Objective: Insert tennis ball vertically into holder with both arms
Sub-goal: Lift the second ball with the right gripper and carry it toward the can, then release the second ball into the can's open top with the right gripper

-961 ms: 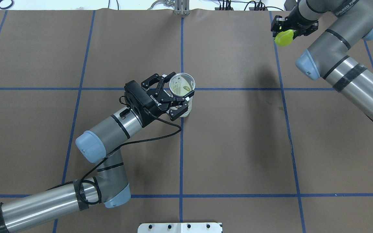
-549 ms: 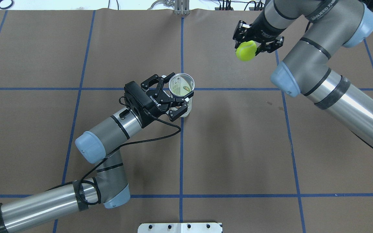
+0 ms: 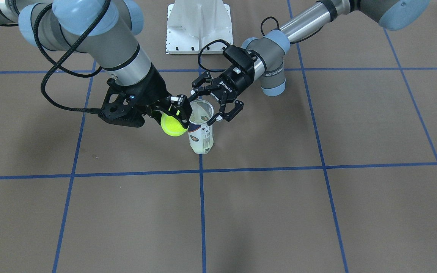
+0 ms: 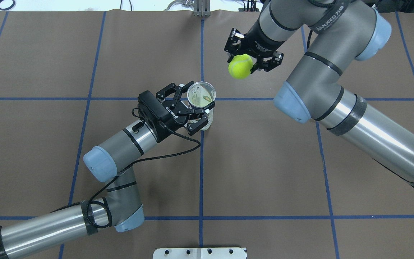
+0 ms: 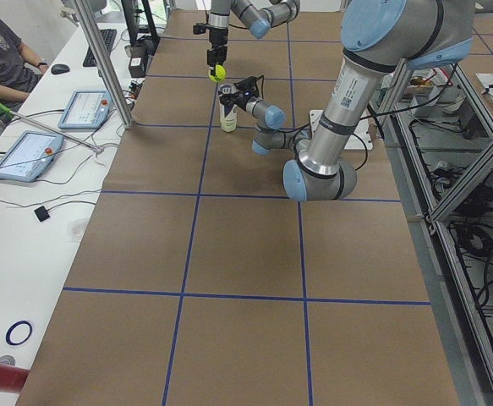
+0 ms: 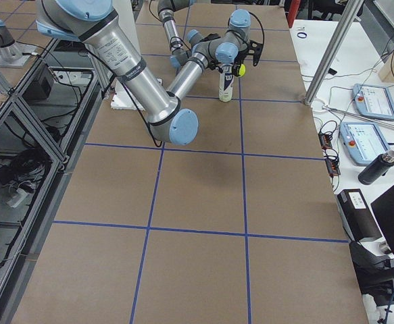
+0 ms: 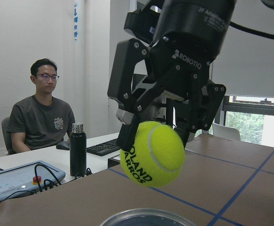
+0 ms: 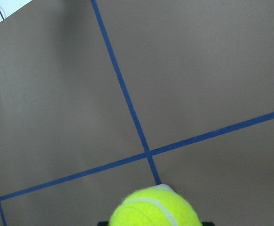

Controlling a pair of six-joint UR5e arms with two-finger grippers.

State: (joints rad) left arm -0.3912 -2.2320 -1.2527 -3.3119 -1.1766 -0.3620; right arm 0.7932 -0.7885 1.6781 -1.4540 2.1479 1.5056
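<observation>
One limb alone has moved in the last second. Across the brown counter [image 4: 264, 162], the right arm [image 4: 336, 93] has swung in from the far right corner toward the middle, and it now reaches over the far half, still right of the centre line. The left arm [image 4: 120, 151] has not shifted at all and lies in the same bent pose from the near left.

The holder [image 3: 201, 138] stands upright at the crossing of the blue lines, exactly where it was, with its silver rim open to the top. The left hand [image 4: 194, 105] stays clamped about it just under the rim, one finger on each side of the clear wall, steadying it.

The right hand [image 4: 246, 62] points downward, its fingers pressed together on the tennis ball [image 4: 240, 67], which hangs below them. The ball has travelled most of the way across: a second ago it was well apart from the holder, and now it sits near the rim, though not over it. From overhead it lies beyond the opening and to its right. In the left wrist view it floats above and behind the rim's edge.

So the carry looks nearly finished. What seems left is a short sideways correction to centre the ball over the opening, then a straight descent and release. Since the ball looks barely narrower than the opening, a small offset could catch it on the rim or tip the holder against the left hand's grip.
</observation>
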